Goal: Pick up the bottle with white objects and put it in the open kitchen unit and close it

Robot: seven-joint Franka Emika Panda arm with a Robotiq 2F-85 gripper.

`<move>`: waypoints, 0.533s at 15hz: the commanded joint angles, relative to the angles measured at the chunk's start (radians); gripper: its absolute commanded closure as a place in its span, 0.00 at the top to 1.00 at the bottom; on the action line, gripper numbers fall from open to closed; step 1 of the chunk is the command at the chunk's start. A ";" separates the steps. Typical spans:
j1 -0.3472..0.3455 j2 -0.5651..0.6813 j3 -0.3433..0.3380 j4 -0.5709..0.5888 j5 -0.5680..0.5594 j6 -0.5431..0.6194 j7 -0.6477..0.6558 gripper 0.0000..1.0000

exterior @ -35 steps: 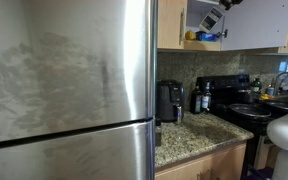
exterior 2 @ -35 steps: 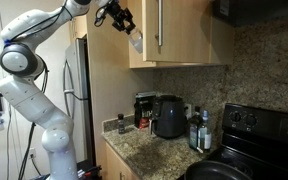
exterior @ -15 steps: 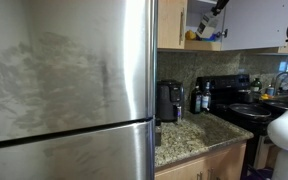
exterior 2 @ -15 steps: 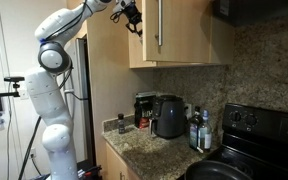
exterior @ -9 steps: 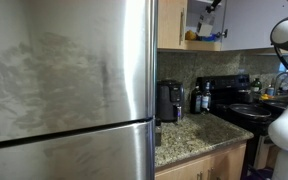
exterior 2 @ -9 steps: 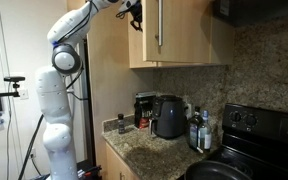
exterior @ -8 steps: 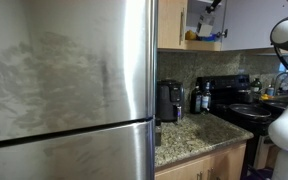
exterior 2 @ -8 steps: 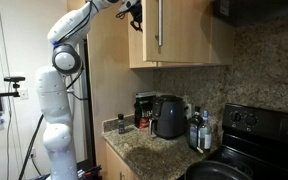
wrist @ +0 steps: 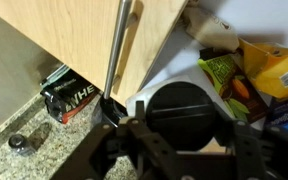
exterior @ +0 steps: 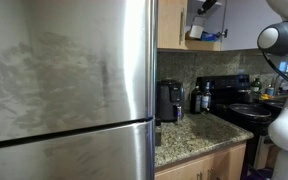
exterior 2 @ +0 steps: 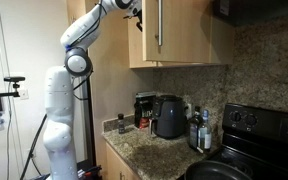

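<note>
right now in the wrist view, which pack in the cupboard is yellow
The boxy pack at the far right; the bag beside it is green.

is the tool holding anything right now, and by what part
Likely the bottle with white objects, seen end-on as a dark round shape in the shut tool; where it is gripped is hidden.

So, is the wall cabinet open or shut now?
Open. In the wrist view the cabinet shows its white inside and colourful packets beside a door edge; an exterior view shows the exposed shelf too.
</note>
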 commanded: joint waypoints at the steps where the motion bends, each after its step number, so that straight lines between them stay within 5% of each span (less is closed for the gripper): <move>1: -0.029 0.107 -0.011 0.181 0.072 0.069 0.136 0.37; 2: -0.006 0.043 -0.003 0.054 0.026 0.034 0.073 0.37; 3: -0.006 0.055 -0.003 0.064 0.027 0.034 0.082 0.62; 5: -0.005 0.059 -0.003 0.054 0.025 0.024 0.081 0.62; 6: -0.003 0.063 -0.005 0.054 0.023 0.062 0.091 0.37; 8: -0.022 0.090 -0.007 0.090 0.077 0.093 0.157 0.37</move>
